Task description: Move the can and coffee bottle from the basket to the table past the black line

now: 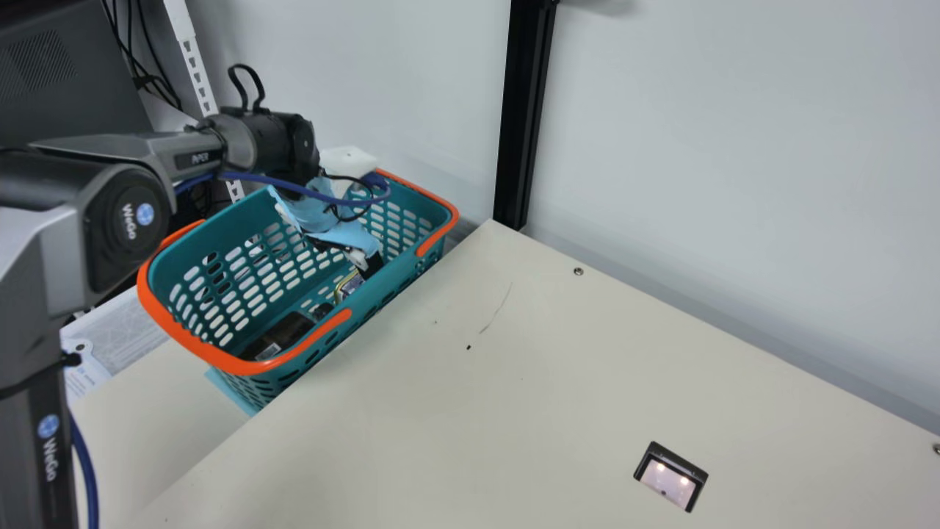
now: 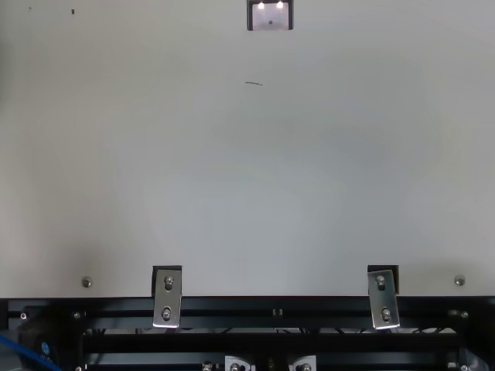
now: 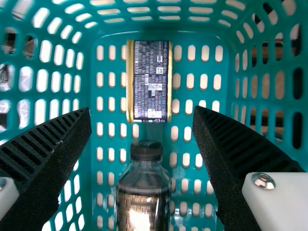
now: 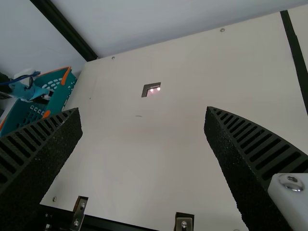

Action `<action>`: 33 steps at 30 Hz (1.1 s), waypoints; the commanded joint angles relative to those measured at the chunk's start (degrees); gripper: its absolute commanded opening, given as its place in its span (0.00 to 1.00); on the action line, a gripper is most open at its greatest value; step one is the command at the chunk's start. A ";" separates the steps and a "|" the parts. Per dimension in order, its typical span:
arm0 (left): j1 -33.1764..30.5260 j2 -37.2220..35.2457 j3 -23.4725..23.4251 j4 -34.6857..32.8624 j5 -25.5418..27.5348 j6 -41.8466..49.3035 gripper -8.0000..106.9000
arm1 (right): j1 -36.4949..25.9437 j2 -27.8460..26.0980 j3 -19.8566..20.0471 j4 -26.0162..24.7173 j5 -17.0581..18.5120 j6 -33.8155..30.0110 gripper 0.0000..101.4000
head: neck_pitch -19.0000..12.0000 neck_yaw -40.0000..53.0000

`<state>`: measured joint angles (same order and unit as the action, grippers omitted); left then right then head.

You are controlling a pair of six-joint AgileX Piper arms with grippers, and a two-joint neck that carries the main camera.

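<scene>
Cream table (image 1: 440, 411), teal basket (image 1: 183, 339) around can (image 3: 151, 82) and coffee bottle (image 3: 144, 192), left tool (image 1: 351, 262) and right tool (image 4: 143, 111) agape

Main view: oblique, from above the surface (image 1: 587, 353) toward the basket (image 1: 181, 336). Top view: steeply downward. Left wrist view: close, into the basket. Right wrist view: farther off, sharing basket and surface with main.

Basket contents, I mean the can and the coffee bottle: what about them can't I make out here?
- Coffee bottle, lower end: cut off by the left wrist view's bottom edge.
- Can, underside: turned to the basket floor, hidden in the left wrist view.
- Can's fine print: too small in the left wrist view.
- Can, part of it: hidden in the main view by the basket's near wall.
</scene>
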<state>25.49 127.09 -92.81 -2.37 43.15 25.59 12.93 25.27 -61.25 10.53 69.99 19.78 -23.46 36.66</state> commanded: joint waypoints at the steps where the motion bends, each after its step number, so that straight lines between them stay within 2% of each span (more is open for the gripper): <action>1: 0.11 2.98 -1.99 -0.35 0.05 1.10 0.85 | 0.00 0.00 0.00 0.00 0.00 0.00 1.00 | -1.54 0.90; 20: 0.91 20.66 -20.22 -2.53 4.43 5.26 0.85 | 0.00 0.00 0.00 0.00 0.00 0.00 1.00 | -1.54 0.90; 30: 0.73 24.03 -25.65 -3.66 6.55 5.09 0.85 | 0.00 0.00 0.00 0.00 0.00 0.00 1.00 | -1.54 0.90; 31: 0.68 24.07 -25.78 -3.82 6.68 5.09 0.49 | 0.00 0.00 0.00 0.00 0.00 0.00 1.00 | -1.54 0.90; 32: 0.65 24.12 -25.95 -3.99 6.86 5.06 0.16 | 0.00 0.00 0.00 0.00 0.00 0.00 1.00 | -1.54 0.90; 33: 0.61 24.03 -25.84 -4.25 6.96 5.12 0.16 | 0.00 0.00 0.00 0.00 0.00 0.00 1.00 | -1.54 0.90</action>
<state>26.10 151.14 -118.68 -6.42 50.08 30.89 12.93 25.27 -61.25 10.53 69.99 19.78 -23.46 36.66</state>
